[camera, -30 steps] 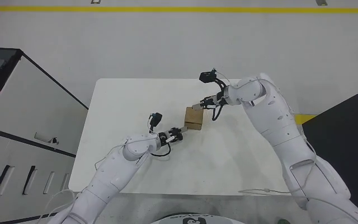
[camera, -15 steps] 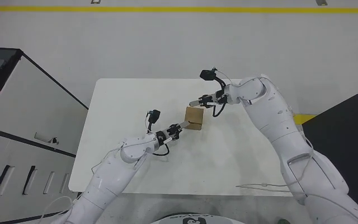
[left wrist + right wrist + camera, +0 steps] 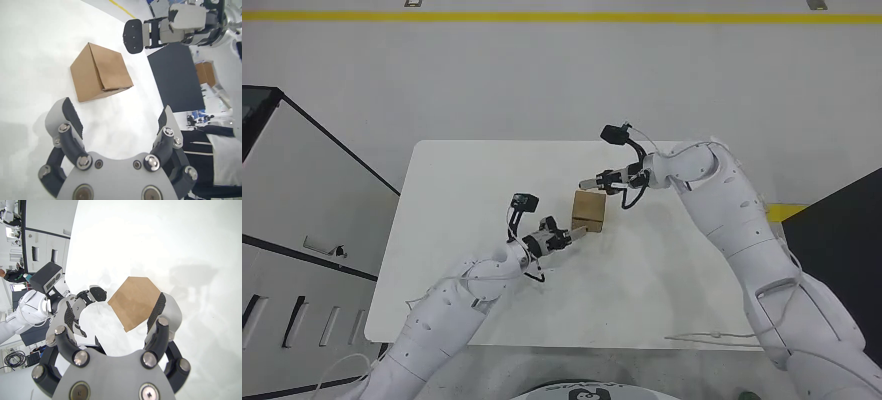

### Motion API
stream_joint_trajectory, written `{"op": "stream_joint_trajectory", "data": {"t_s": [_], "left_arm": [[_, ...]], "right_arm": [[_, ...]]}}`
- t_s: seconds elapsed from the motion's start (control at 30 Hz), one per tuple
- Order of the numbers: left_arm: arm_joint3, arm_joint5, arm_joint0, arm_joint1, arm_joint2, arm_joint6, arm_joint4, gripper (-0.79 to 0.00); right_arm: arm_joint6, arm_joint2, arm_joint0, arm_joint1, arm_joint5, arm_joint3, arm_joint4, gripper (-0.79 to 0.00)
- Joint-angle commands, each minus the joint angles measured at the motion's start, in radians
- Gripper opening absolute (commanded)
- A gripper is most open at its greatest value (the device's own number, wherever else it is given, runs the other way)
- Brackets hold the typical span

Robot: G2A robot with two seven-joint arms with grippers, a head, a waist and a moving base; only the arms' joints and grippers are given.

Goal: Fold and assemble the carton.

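Flanking carton on opposite sides: left fingers, right fingers, both wide open, empty.

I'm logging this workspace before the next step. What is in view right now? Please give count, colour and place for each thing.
carton: one, brown, standing near the middle of the table, between the two grippers.
table: one, white, centre of the top view.
cabinet: one, grey, on the floor by the table's left side.
floor line: one, yellow, across the floor beyond the table.
panel: one, dark, on the floor to the table's right.
left gripper: one, grey with black pads, open, close to the carton's near side and apart from it.
right gripper: one, grey with black pads, open, at the carton's far side; contact cannot be told.
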Motion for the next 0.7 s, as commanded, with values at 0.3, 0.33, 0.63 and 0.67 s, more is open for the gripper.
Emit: {"op": "stream_joint_trajectory", "data": {"t_s": [0.3, 0.33, 0.63, 0.67], "left_arm": [[0.04, -0.12, -0.001, -0.006, 0.06, 0.178, 0.19, 0.0], [0.046, -0.121, 0.0, -0.009, 0.065, 0.212, 0.204, 0.0], [0.076, -0.168, -0.004, -0.021, 0.1, 0.244, 0.243, 0.0], [0.078, -0.183, -0.004, -0.021, 0.102, 0.227, 0.233, 0.0]], "right_arm": [[-0.05, -0.003, -0.027, 0.002, 0.008, -0.017, 0.005, 0.0], [-0.055, -0.006, -0.027, 0.001, 0.007, -0.017, 0.004, 0.0], [-0.164, -0.026, -0.028, -0.001, 0.013, -0.012, -0.053, 0.0], [-0.173, -0.028, -0.029, -0.002, 0.012, -0.008, -0.053, 0.0]]}}
